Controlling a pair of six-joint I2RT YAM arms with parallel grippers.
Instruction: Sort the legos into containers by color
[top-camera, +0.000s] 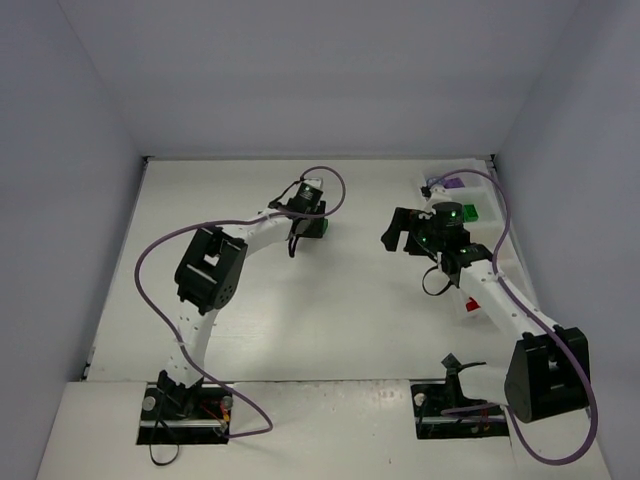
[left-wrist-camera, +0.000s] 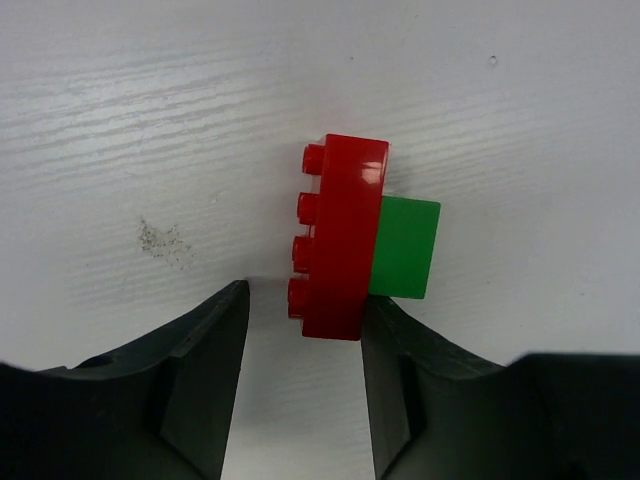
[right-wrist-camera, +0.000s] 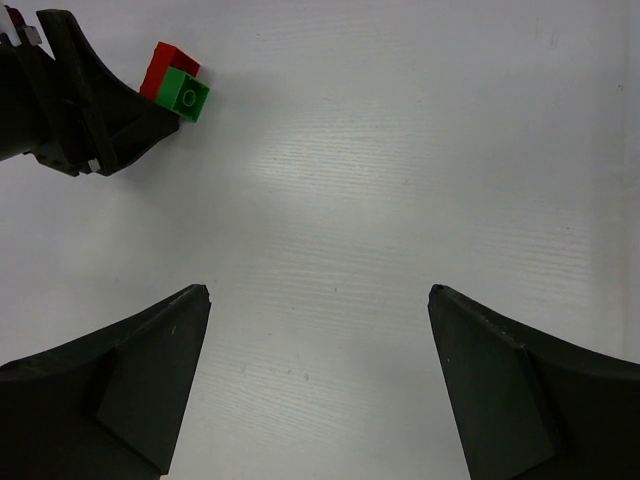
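Note:
A red brick (left-wrist-camera: 345, 240) with a green brick (left-wrist-camera: 405, 247) stuck to its side lies on the white table; the pair shows as a green spot in the top view (top-camera: 318, 228) and as red and green bricks in the right wrist view (right-wrist-camera: 175, 85). My left gripper (left-wrist-camera: 305, 300) is open around the near end of the red brick, with the right finger (left-wrist-camera: 385, 350) against it and the left finger apart from it. My right gripper (right-wrist-camera: 318, 292) is wide open and empty over bare table, right of the pair. The containers (top-camera: 510, 262) stand along the right edge.
In the container row I see a purple brick (top-camera: 452, 184), a green brick (top-camera: 468, 213) and a red brick (top-camera: 472, 304) partly hidden by the right arm. Grey walls close in the table. The left gripper (right-wrist-camera: 80, 100) shows in the right wrist view.

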